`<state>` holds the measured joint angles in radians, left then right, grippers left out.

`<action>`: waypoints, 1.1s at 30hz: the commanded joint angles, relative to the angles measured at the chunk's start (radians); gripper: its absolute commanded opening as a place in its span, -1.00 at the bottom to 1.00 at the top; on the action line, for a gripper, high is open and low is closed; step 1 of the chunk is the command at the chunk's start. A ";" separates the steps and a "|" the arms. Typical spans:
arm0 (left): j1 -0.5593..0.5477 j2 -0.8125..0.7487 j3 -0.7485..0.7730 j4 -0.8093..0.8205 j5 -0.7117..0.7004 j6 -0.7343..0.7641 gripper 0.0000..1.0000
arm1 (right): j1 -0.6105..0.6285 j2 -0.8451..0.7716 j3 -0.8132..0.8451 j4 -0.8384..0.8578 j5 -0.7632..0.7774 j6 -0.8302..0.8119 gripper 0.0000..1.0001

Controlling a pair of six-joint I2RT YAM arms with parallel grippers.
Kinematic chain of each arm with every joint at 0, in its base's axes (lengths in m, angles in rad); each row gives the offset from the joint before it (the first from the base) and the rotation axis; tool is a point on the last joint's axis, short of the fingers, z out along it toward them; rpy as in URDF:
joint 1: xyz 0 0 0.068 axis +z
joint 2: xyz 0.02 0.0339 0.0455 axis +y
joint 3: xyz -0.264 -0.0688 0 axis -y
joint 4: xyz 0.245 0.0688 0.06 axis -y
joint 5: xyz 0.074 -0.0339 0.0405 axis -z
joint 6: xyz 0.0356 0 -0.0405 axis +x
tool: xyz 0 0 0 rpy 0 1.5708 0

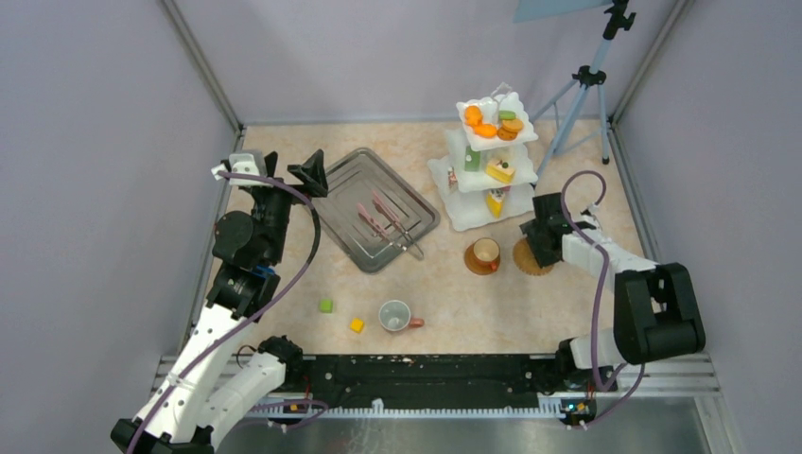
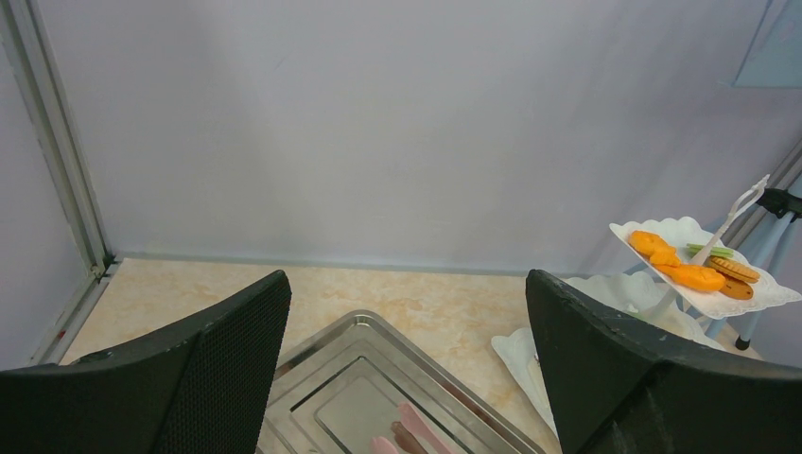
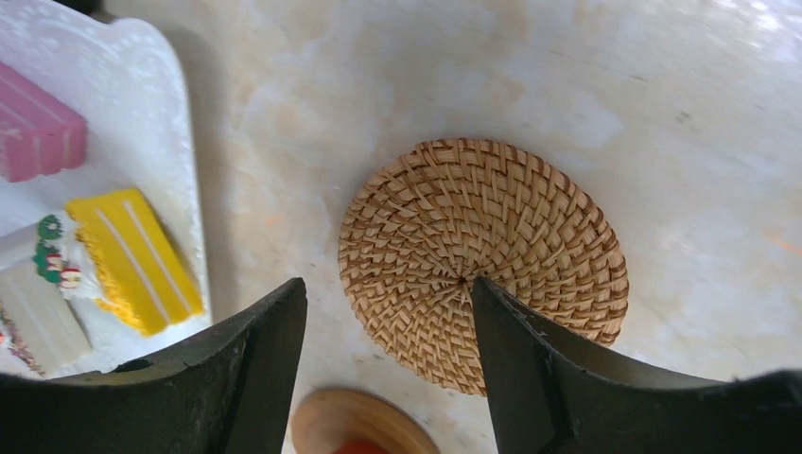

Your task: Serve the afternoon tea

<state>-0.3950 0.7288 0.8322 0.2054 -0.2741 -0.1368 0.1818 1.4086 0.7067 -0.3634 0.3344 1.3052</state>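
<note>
Your left gripper [image 1: 308, 174]: jaws wide apart, up over the far-left corner of the steel tray [image 1: 352, 178]. In its wrist view the tray lies below and ahead, between the jaws. The pink tongs [image 1: 388, 225] lie in the tray, right of those jaws.

On the table [image 1: 444, 303], nearer you than the left jaws: green cube [image 1: 326, 305], yellow cube [image 1: 357, 325], then a loose cup [image 1: 394, 315], well apart from both sets of jaws.

The second cup [image 1: 485, 253] sits on a saucer, just left of the right jaws. The white stand [image 1: 470, 219] is beyond and left of them: orange rounds [image 1: 484, 124] on the top tier, yellow cake wedge [image 3: 137, 260] and pink slice [image 3: 38, 132] on the bottom tier.

Your right gripper [image 3: 388, 288]: jaws apart, low over the bare mat [image 3: 482, 246], which shows between and past them. You can't tell whether they're touching it.
</note>
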 commanded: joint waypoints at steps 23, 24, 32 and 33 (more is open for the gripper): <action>0.000 -0.013 0.027 0.018 0.003 -0.007 0.97 | -0.030 -0.516 0.025 0.149 -0.334 -0.670 0.51; 0.000 -0.015 0.028 0.017 0.003 -0.009 0.98 | -0.030 -0.566 -0.009 0.222 -0.560 -0.817 0.51; -0.001 -0.008 0.027 0.018 0.016 -0.017 0.97 | 0.251 -0.655 -0.005 0.157 -0.839 -1.182 0.86; -0.001 -0.008 0.026 0.018 0.014 -0.015 0.97 | 0.329 -0.643 -0.007 0.150 -0.793 -1.226 0.86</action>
<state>-0.3950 0.7288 0.8322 0.2054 -0.2726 -0.1379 0.3065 0.7410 0.6922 -0.1677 -0.4019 0.3656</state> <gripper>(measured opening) 0.987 0.924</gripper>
